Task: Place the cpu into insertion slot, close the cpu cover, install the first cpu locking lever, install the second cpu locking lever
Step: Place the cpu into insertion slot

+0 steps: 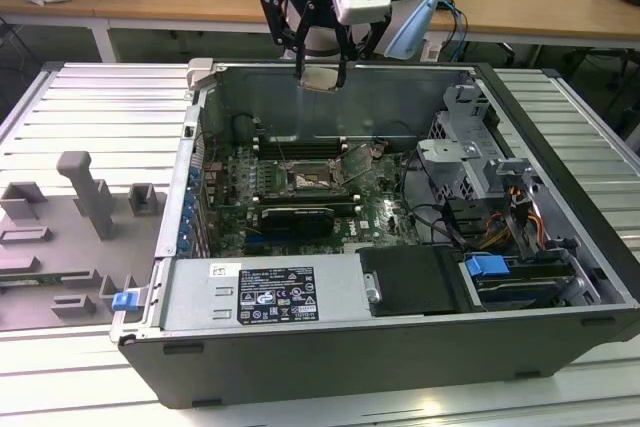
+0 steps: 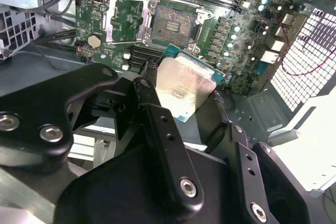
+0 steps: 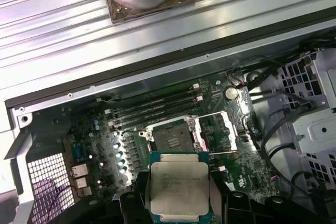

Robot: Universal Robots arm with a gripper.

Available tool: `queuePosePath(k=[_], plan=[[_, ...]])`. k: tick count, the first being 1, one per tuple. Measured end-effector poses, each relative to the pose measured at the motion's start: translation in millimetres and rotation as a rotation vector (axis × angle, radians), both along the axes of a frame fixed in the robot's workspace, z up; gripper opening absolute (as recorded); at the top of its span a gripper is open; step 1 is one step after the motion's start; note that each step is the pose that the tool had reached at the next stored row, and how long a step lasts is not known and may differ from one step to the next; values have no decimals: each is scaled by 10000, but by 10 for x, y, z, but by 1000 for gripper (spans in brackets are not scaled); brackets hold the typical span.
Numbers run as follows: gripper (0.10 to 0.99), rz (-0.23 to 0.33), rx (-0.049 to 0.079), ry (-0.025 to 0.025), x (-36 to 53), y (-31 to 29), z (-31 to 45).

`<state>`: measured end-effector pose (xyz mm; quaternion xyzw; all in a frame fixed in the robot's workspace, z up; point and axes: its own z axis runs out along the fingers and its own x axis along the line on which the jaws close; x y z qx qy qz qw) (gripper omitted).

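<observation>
On the ribbed metal table (image 1: 60,97), the computer case (image 1: 400,367) lies open. The gripper (image 1: 322,74) clamps the square cpu (image 1: 322,81) by opposite edges, metal top toward the wrist cameras, near the case's rear edge. The insertion slot (image 1: 318,180) lies exposed, with the cpu cover (image 1: 362,159) swung open beside it.

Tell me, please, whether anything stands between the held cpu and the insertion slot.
Nothing visible does. The gripper holds the cpu between its jaws above the open case. Below, the insertion slot lies bare, with the cpu cover swung open beside it.
</observation>
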<state>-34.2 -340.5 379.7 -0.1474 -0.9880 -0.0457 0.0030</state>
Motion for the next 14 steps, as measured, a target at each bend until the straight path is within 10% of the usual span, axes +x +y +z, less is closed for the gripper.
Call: queuePosePath(k=[14], plan=[[537, -804, 0, 0, 0, 0, -1]])
